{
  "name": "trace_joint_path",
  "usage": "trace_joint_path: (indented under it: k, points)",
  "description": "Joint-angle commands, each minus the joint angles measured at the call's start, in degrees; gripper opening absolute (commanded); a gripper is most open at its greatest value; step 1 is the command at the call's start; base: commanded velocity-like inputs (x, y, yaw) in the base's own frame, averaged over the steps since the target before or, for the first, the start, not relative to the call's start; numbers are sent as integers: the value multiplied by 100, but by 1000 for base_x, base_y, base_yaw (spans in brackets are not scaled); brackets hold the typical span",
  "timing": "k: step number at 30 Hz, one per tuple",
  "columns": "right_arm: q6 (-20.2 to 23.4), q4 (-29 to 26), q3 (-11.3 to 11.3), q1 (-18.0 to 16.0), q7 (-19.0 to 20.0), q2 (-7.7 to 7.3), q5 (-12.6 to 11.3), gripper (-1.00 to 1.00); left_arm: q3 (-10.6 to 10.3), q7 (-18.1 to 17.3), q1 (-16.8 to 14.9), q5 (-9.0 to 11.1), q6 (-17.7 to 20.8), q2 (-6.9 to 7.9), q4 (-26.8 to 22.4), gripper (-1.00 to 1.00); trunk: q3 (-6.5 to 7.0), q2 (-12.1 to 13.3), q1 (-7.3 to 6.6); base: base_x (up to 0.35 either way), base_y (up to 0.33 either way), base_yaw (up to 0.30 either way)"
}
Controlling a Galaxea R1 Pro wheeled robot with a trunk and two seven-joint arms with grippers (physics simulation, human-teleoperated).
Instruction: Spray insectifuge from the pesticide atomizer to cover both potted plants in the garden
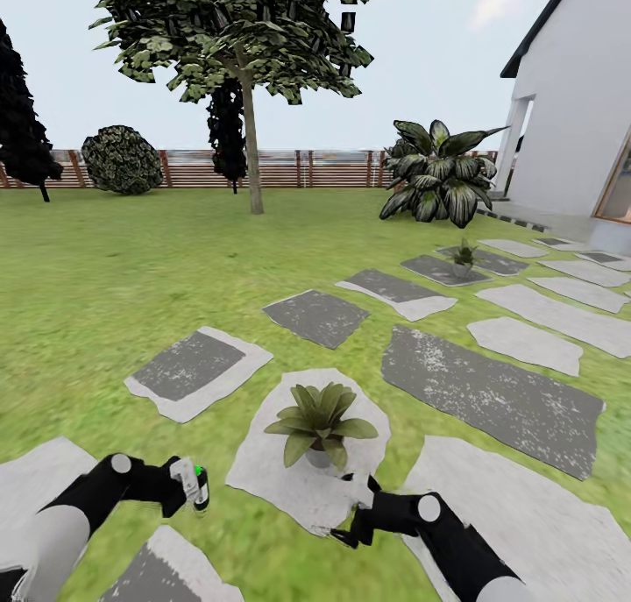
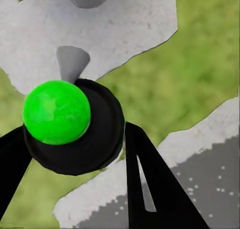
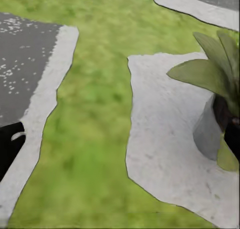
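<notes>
- Lawn (image 1: 105,304): green grass with grey and white stepping stones, closed at the back by a brown slatted fence (image 1: 289,168). A tree (image 1: 250,59) stands in front of the fence.
- House (image 1: 574,102): white wall, to the right of the tree.
- Shrub (image 1: 438,177): broad-leaved, between the tree and the house.
- Near plant (image 1: 320,422): green rosette in a small grey pot, on a pale stone (image 1: 272,479), well in front of the tree.
- Far plant (image 1: 462,258): small, on a grey stone in front of the shrub.
- Left gripper (image 1: 194,488): just left of the near plant's stone, fingers closed on the bottle (image 1: 201,486). In the left wrist view the bottle (image 2: 75,126) is dark with a green top, held between the fingers (image 2: 155,189).
- Right gripper (image 1: 350,510): beside the near plant's stone; I cannot tell whether it is wide or narrow.
</notes>
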Motion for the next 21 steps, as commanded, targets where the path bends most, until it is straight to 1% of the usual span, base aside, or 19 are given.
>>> trace_joint_path:
  k: [1, 2, 3, 4, 5, 7, 8, 10, 12, 13, 14, 15, 16, 17, 18, 20, 21]
  points:
    - [-41, 195, -79, -2, -195, -111, 44, 100, 290, 66, -4, -58, 67, -16, -3, -100, -5, -2, -1, 0, 0, 0]
    - [-42, 410, -210, -2, -411, -197, 39, 100, 531, 155, -5, -58, 221, -26, -3, -100, -5, -2, -1, 0, 0, 0]
    - [-44, 633, -415, -1, -650, -264, 37, 100, 749, 239, -5, -55, 405, -32, -3, -100, -5, -2, -1, 0, 0, 0]
    - [-46, 861, -679, -1, -903, -314, 37, 100, 924, 314, -8, -52, 595, -39, -4, -100, -5, -2, -1, 0, 0, 0]
    - [-49, 1091, -984, -1, -1167, -352, 39, 100, 1048, 382, -17, -51, 760, -47, -4, -100, -5, -2, -1, 0, 0, 0]
    - [-57, 1557, -1583, 2, -1697, -458, 44, 100, 1184, 496, -47, -44, 1000, -73, -13, -100, -5, -2, -1, 0, 0, 0]
    - [-63, 1892, -1937, 5, -2090, -560, 44, 100, 1241, 545, -69, -37, 1160, -106, -23, -100, -5, -2, -1, 0, 0, 0]
    - [-74, 2278, -2256, 8, -2658, -652, 40, 100, 1265, 577, -104, 4, 1482, -163, -44, -100, -5, -2, -1, 0, 0, 0]
    - [-76, 2573, -2516, 18, -3363, -713, 35, 100, 1271, 573, -155, 60, 1906, -209, -61, -100, -5, -2, -1, 0, 0, 0]
    - [-75, 2683, -2677, 20, -3771, -729, 33, 100, 1272, 561, -184, 81, 2117, -224, -66, -100, -5, -2, -1, 0, 0, 0]
    - [-70, 2808, -2976, 23, -4439, -740, 33, 100, 1273, 548, -223, 104, 2401, -239, -71, -100, -5, -2, -1, 0, 0, 0]
    - [-68, 2868, -3197, 24, -4868, -748, 32, 100, 1273, 544, -243, 110, 2556, -246, -76, -100, -5, -2, -1, 0, 0, 0]
    - [-67, 2892, -3311, 24, -5057, -753, 31, 100, 1273, 543, -255, 112, 2625, -250, -77, -100, -5, -2, -1, 0, 0, 0]
    - [-64, 2935, -3532, 25, -5345, -759, 32, 100, 1273, 542, -289, 114, 2747, -259, -77, -100, -5, -2, -1, 0, 0, 0]
    - [-62, 2974, -3805, 25, -5581, -761, 35, 100, 1273, 541, -345, 122, 2925, -277, -73, -100, -5, -2, -1, 0, 0, 0]
    - [-61, 2998, -3991, 30, -5669, -762, 37, 100, 1270, 541, -385, 122, 3141, -289, -71, -100, -5, -2, -1, 0, 0, 0]
    - [-59, 3004, -4040, 32, -5642, -765, 37, 100, 1257, 540, -406, 116, 3392, -316, -74, -100, -5, -2, -1, 0, 0, 0]
